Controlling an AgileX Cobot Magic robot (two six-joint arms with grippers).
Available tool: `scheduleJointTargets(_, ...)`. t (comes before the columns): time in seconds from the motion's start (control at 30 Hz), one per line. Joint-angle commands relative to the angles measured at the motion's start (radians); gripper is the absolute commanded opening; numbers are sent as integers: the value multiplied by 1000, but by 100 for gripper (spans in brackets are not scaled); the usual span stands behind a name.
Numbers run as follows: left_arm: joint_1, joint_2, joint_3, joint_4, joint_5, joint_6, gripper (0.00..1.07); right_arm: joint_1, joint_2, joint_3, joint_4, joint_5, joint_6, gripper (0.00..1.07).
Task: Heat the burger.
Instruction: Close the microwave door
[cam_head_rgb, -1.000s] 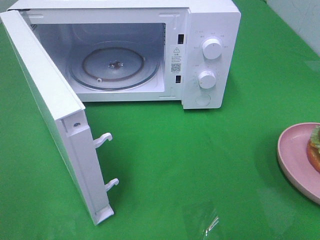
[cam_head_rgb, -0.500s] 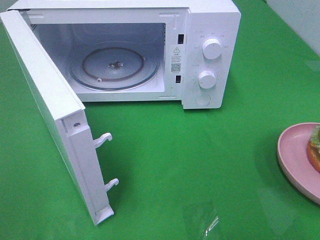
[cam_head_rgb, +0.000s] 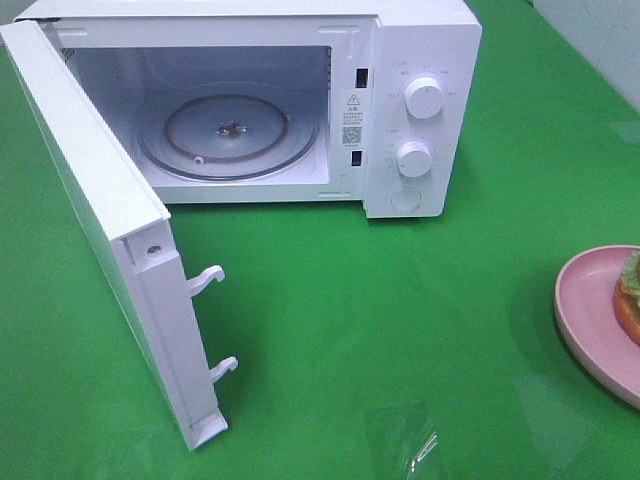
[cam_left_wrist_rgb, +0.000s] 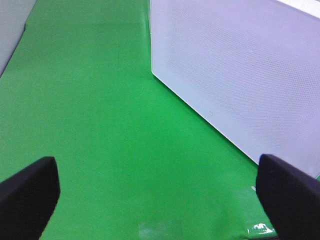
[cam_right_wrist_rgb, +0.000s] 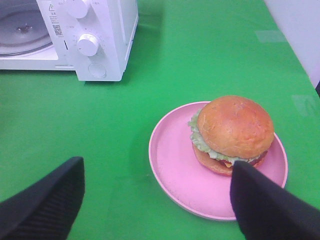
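Observation:
The burger (cam_right_wrist_rgb: 232, 132), with a golden-brown bun, green lettuce and cheese, sits on a pink plate (cam_right_wrist_rgb: 175, 170). In the exterior high view only its edge (cam_head_rgb: 630, 300) shows at the right border, on the plate (cam_head_rgb: 585, 310). The white microwave (cam_head_rgb: 420, 60) stands at the back with its door (cam_head_rgb: 100, 220) swung wide open and the glass turntable (cam_head_rgb: 228, 135) bare. My right gripper (cam_right_wrist_rgb: 155, 200) is open, its fingers apart, close in front of the plate. My left gripper (cam_left_wrist_rgb: 160, 190) is open over the green table beside the door's outer face (cam_left_wrist_rgb: 240, 65). Neither gripper shows in the exterior high view.
The microwave's two knobs (cam_head_rgb: 425, 98) and round button (cam_head_rgb: 405, 200) face front. The open door's latch hooks (cam_head_rgb: 205, 280) stick out over the green table (cam_head_rgb: 400, 330). A grey wall (cam_right_wrist_rgb: 300, 30) borders the table on the right.

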Motion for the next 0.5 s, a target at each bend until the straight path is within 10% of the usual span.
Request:
scheduleJointTargets(0.03, 3, -7, 4, 0, -8, -4, 100, -3, -27, 2, 5, -9, -2, 76)
scheduleJointTargets(0.5, 3, -7, 4, 0, -8, -4, 100, -3, -27, 2, 5, -9, -2, 76)
